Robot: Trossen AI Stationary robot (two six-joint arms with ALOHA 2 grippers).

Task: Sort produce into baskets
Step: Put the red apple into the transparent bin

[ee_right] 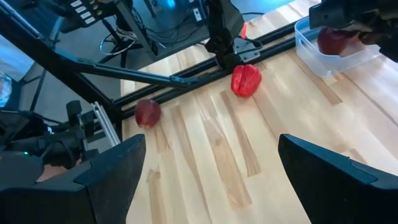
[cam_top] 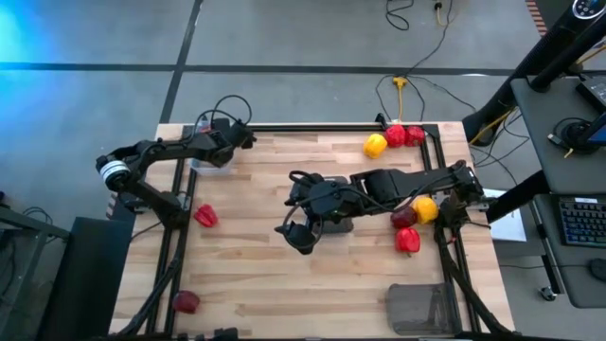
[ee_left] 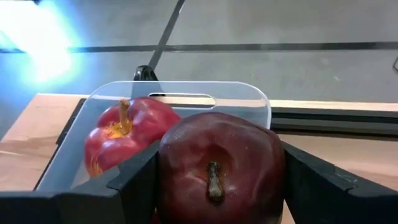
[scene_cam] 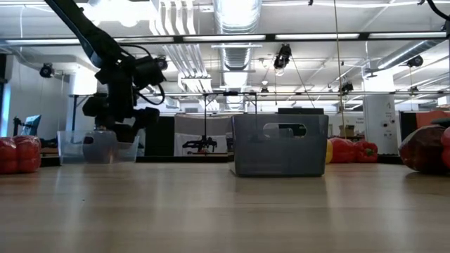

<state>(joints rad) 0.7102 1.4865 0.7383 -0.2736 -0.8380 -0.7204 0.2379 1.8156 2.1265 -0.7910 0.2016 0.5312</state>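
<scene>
Left gripper [ee_left: 214, 186] is clamped on a dark red apple [ee_left: 217, 168], stem facing the wrist camera, held above the clear bin [ee_left: 180, 99] at the table's far left corner. One red apple [ee_left: 121, 134] is already seen inside that bin.

Right gripper [cam_top: 301, 235] is parked mid-table with fingers spread wide, nothing held.

Handling, as judged: the apple is taken to be rigid, fairly heavy for its size, waxy and smooth, so slip is possible. It is best gripped across the widest part, as now. Bruising is likely if it is dropped from height. Peppers are expected to be lighter, hollow and easier to crush; the body should be gripped, not the stem.

Remaining produce: a red pepper [cam_top: 205, 217] and an apple [cam_top: 186, 302] near the left edge, mixed pieces at the far right corner and by the right arm.

Surface is a light wood-plank table [cam_top: 256, 284], flat. One grey plastic basket [scene_cam: 280, 144] sits mid-table, another [cam_top: 421, 306] at the near right. An open workshop with ceiling lights is seen behind.
</scene>
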